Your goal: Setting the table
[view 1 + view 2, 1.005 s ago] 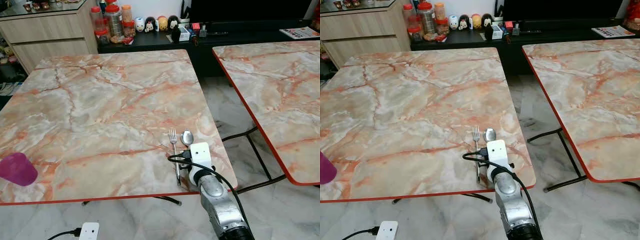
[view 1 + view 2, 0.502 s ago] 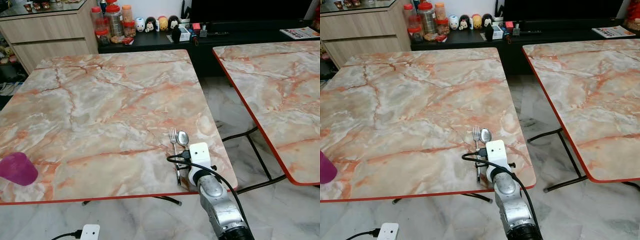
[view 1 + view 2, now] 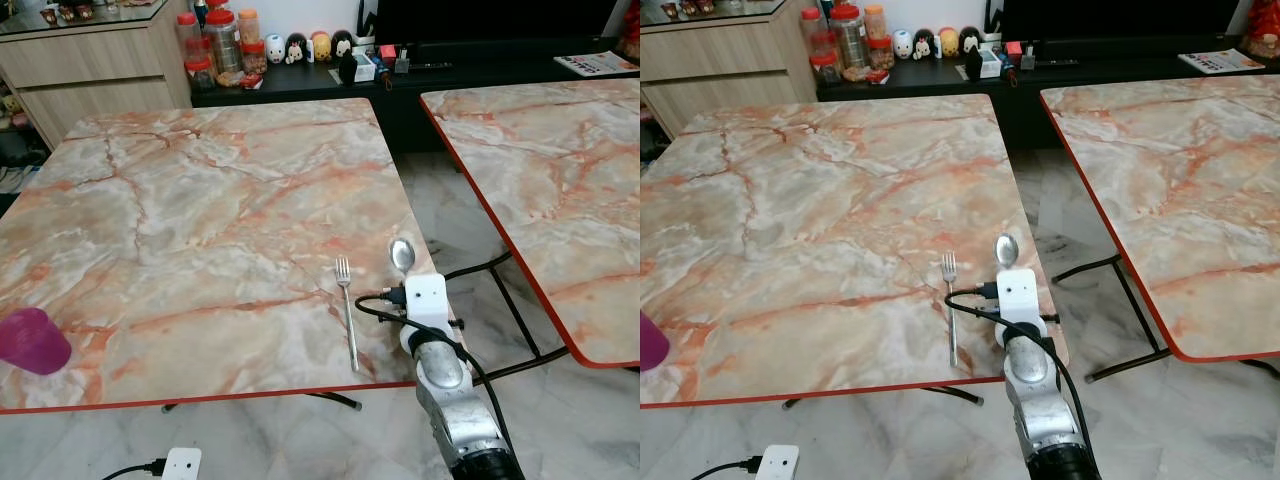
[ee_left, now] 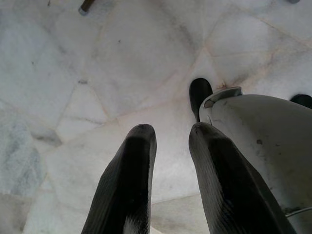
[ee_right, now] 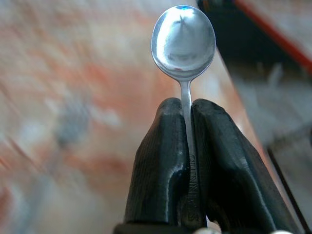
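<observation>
Domestic room, pale stone floor; a marble-patterned table (image 3: 200,200) with a red edge stands in front of the robot, a second like it to the right, and a dark sideboard with jars and small figures behind. A fork (image 3: 347,310) lies flat near the table's near right corner, tines pointing away from the robot. The right gripper (image 5: 187,146) is over that corner, just right of the fork, its fingers (image 5: 158,161) clamped tight on the handle of a spoon (image 5: 183,41), bowl forward and clear of the fork. The spoon is held just above the surface. A pink cup (image 3: 32,340) sits at the near left edge. The left gripper (image 4: 170,161) hangs idle over the floor, fingers a little apart and holding nothing. Judgement: the step in hand is placing the spoon. It should be lowered level, parallel to the fork and slightly apart, kept inboard of the right edge, and released only once it rests flat.
</observation>
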Robot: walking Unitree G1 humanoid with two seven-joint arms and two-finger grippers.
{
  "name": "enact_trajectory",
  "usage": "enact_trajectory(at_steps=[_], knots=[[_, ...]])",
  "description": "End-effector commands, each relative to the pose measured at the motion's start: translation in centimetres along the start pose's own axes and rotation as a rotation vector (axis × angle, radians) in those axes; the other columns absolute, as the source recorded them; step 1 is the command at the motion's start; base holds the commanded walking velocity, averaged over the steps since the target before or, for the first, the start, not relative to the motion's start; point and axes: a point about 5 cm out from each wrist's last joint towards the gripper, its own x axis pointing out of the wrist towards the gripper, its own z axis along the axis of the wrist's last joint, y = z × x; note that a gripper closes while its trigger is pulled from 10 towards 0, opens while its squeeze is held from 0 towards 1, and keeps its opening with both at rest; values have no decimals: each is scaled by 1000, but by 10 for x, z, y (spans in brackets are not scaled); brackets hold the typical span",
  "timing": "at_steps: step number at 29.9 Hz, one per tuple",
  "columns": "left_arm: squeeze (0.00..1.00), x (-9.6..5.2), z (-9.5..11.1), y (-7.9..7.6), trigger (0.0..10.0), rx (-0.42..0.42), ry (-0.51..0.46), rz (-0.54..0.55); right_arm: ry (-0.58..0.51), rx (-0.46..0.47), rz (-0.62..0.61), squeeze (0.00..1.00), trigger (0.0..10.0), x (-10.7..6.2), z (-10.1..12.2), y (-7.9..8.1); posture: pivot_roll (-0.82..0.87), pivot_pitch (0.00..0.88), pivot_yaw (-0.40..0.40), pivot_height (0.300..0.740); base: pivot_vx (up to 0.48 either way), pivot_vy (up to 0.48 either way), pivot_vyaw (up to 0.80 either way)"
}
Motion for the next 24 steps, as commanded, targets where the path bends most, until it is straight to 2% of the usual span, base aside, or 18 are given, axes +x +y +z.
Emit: enact_trajectory(at_steps=[1, 6, 9, 14, 24], knots=[[0, -1, -5, 0, 10000, 2, 11, 12, -127, -5, 66, 0, 10000, 2, 22, 11, 10, 58, 35, 740, 0, 0, 0], [0, 0, -3, -3, 10000, -4, 14, 13, -190, -14, 137, 0, 10000, 1, 27, 22, 15, 50, 30, 740, 0, 0, 0], [0, 1, 0, -3, 10000, -8, 10, 17, -251, 23, 153, 0, 10000, 0, 36, 24, 13, 52, 31, 740, 0, 0, 0], [0, 1, 2, -3, 10000, 2, -3, 33, -280, 18, 175, 0, 10000, -1, 39, 25, 8, 54, 25, 740, 0, 0, 0], [0, 0, -3, -1, 10000, 0, 11, 53, -291, 16, 165, 0, 10000, 1, 41, 23, 7, 52, 22, 740, 0, -480, 0]])
